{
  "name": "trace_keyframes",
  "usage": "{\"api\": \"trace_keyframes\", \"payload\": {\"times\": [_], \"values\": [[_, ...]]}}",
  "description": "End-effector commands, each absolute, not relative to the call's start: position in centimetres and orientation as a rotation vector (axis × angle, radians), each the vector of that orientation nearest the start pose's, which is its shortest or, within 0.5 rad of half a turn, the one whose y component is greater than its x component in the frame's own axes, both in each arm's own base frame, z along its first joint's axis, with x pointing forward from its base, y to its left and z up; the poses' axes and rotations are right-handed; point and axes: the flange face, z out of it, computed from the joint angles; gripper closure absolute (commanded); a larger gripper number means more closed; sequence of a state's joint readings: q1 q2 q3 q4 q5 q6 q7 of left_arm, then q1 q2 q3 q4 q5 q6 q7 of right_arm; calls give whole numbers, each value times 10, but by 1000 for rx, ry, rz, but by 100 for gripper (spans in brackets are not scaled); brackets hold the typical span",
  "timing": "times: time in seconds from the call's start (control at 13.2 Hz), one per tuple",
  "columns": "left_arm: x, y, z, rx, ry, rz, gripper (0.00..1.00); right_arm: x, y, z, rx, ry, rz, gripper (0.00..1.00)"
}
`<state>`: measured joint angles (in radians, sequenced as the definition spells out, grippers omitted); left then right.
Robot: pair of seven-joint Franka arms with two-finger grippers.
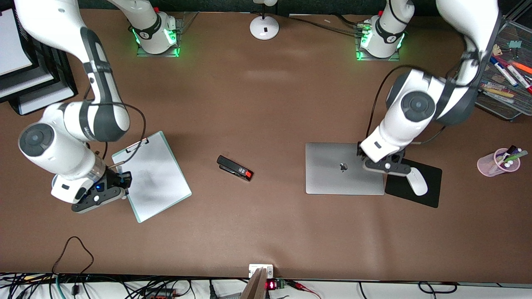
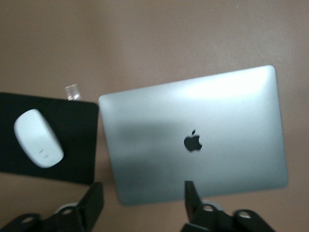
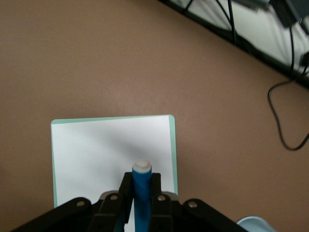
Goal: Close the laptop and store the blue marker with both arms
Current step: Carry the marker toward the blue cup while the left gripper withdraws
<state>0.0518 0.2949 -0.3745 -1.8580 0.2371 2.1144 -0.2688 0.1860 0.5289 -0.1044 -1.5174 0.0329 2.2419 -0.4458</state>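
The silver-grey laptop (image 1: 344,168) lies shut on the table with its apple logo up; it also shows in the left wrist view (image 2: 193,135). My left gripper (image 1: 386,167) hangs open over the laptop's edge beside the mouse pad, its jaws wide apart and empty (image 2: 142,195). My right gripper (image 1: 118,182) is over the clipboard's (image 1: 153,176) edge toward the right arm's end of the table. In the right wrist view it (image 3: 141,186) is shut on the blue marker (image 3: 142,193), white tip pointing out over the clipboard (image 3: 96,150).
A black mouse pad (image 1: 428,174) with a white mouse (image 1: 417,182) lies beside the laptop. A black stapler (image 1: 235,168) lies mid-table. A pink cup of markers (image 1: 498,162) and a mesh tray of markers (image 1: 509,77) stand at the left arm's end. Paper trays (image 1: 25,70) stand at the right arm's end.
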Motion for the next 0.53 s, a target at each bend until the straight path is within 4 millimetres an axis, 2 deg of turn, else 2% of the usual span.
{"api": "trace_keyframes", "payload": {"times": [0.0,0.23,0.3,0.45], "values": [[573,-179,405,-2976,258,44,0,713,68,418,-3005,-1094,-383,93],[553,-177,454,-3014,276,109,0,707,67,460,-2945,-1221,-479,95],[550,-172,473,-3062,288,199,0,704,66,472,-2912,-1237,-516,95],[549,-156,513,-3102,249,308,0,699,51,488,-2843,-1311,-564,95]]}}
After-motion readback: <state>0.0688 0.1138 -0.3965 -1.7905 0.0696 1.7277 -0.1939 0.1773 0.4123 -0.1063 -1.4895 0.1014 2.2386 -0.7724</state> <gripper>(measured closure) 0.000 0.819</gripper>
